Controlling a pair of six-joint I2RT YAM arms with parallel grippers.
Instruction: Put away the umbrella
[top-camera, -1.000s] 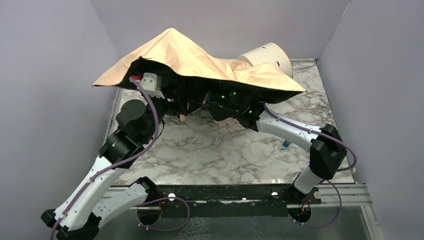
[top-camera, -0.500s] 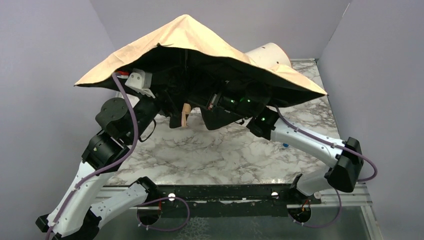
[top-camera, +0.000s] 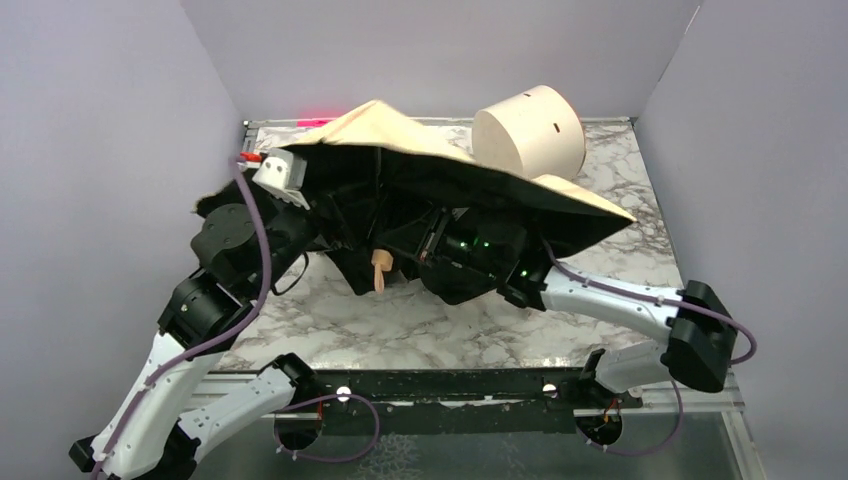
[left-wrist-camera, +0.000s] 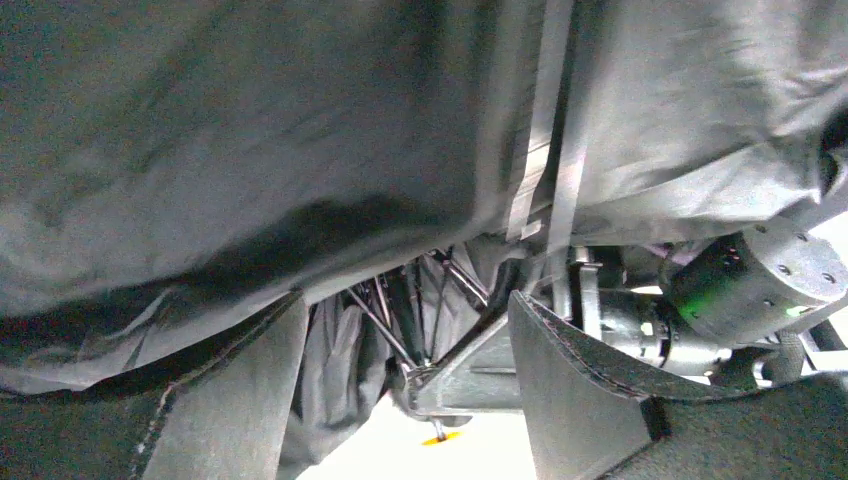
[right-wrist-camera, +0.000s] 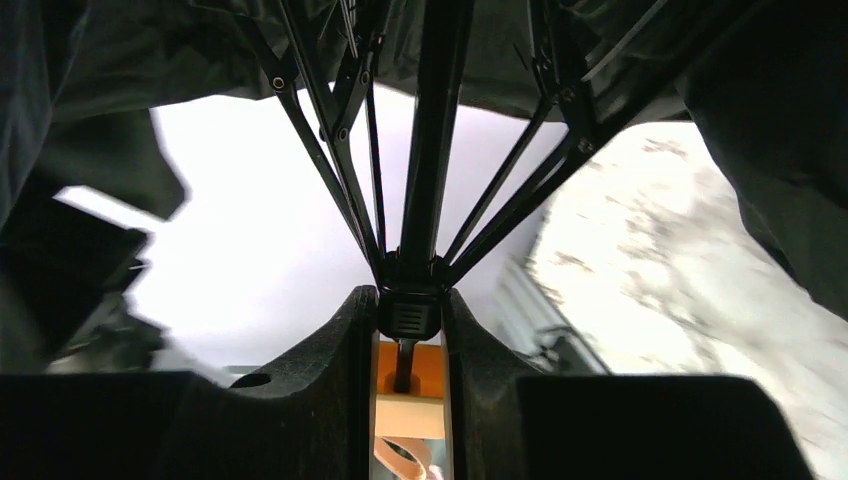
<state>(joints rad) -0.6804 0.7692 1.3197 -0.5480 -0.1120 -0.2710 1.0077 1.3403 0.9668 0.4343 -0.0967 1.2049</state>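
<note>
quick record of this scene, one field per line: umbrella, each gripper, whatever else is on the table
umbrella: partly open, beige fabric draped over both wrists, peach handle hanging below
right gripper: jaws shut on the umbrella at the black hub where its ribs meet
left gripper: jaws open under the fabric, no grip shown
drum: white cylinder, back right, behind the fabric's edge
table: marble top

Top camera high, looking down; wrist cameras close beneath shared umbrella.

A lab test cell: plain walls enclosing a marble-patterned table.
</note>
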